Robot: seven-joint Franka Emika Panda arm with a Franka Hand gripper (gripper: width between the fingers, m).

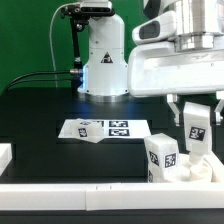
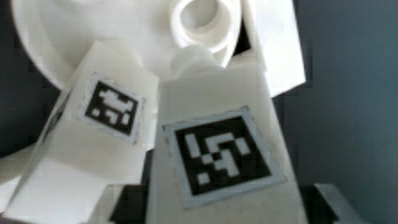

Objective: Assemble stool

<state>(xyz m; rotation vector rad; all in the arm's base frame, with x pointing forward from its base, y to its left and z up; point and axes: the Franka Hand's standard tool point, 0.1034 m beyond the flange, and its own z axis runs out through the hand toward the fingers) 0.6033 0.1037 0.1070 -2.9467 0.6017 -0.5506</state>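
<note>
Short chunky white plastic tagged leg (image 1: pixel 195 126) clamped between the jaws, above thick round white seat disc (image 2: pixel 267 45), second tagged leg (image 1: pixel 163 155) upright near that seat, black worktop (image 1: pixel 40 110).

Arm (image 1: pixel 170 65) is being held over the exterior view's right side, wrist being pointed down at a slant. Gripper (image 1: pixel 196 116) is being held clamped on a stool leg (image 1: pixel 196 128), fingers (image 1: pixel 177 110) being pressed against its flanks.

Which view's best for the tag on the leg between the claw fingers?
Wrist view: the leg fills the frame, its tag large and facing the camera. The exterior view shows the same leg small at the claw, with its tag coarse.
</note>
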